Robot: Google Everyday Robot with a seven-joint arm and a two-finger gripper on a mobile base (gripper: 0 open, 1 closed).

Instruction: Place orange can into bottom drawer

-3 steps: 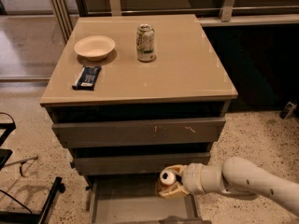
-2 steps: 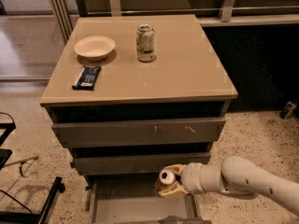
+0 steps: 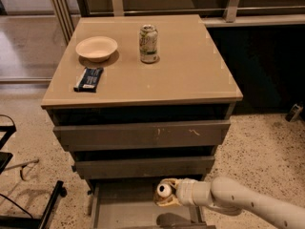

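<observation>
Orange can [image 3: 164, 190]: one, silver top facing the camera, clasped by the end effector [image 3: 167, 194] above the pulled-out bottom drawer [image 3: 121, 206], the lowest of three. On the worktop [image 3: 190, 75]: one bowl [image 3: 96, 47], one green-and-white can [image 3: 148, 43], one dark packet [image 3: 89, 78]. Their labels cannot be read.

The white arm [image 3: 248, 205] stretches in from the lower right, almost flat, pointing left. At its end the gripper [image 3: 164, 197] hangs over the bottom drawer [image 3: 121, 206], with its fingers tight around the orange can [image 3: 163, 190].
</observation>
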